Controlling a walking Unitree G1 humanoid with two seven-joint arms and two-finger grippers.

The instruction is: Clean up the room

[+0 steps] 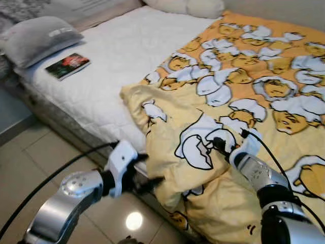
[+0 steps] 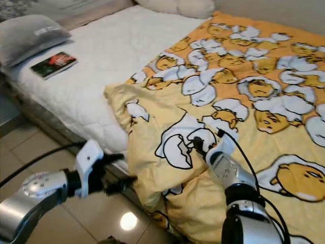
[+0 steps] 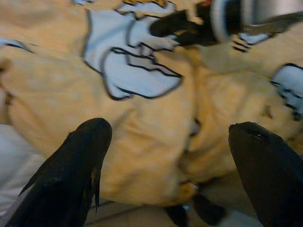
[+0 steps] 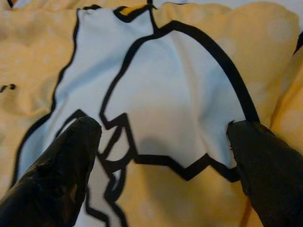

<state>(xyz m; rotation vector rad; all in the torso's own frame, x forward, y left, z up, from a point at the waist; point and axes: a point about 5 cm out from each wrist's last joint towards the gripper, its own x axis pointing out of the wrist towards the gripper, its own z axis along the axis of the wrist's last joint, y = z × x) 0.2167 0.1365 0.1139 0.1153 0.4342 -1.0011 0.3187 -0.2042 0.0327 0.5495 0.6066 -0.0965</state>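
A yellow blanket (image 1: pixel 244 91) printed with cartoon eggs lies rumpled over the right half of the bed, and its near fold (image 1: pixel 172 168) hangs over the bed's side. My left gripper (image 1: pixel 147 172) is open at the bed's edge, its fingers (image 3: pixel 71 165) just short of the hanging fold (image 3: pixel 142 142). My right gripper (image 1: pixel 219 145) is open too and hovers low over a white egg patch (image 4: pixel 165 94) on the blanket. Nothing is held between either pair of fingers.
The bare white mattress (image 1: pixel 117 56) takes up the left half of the bed. A grey pillow (image 1: pixel 38 38) and a dark-covered book (image 1: pixel 67 65) lie at its far left end. Cream pillows (image 1: pixel 188 6) sit at the back. Beige floor tiles (image 1: pixel 30 162) run along the bed.
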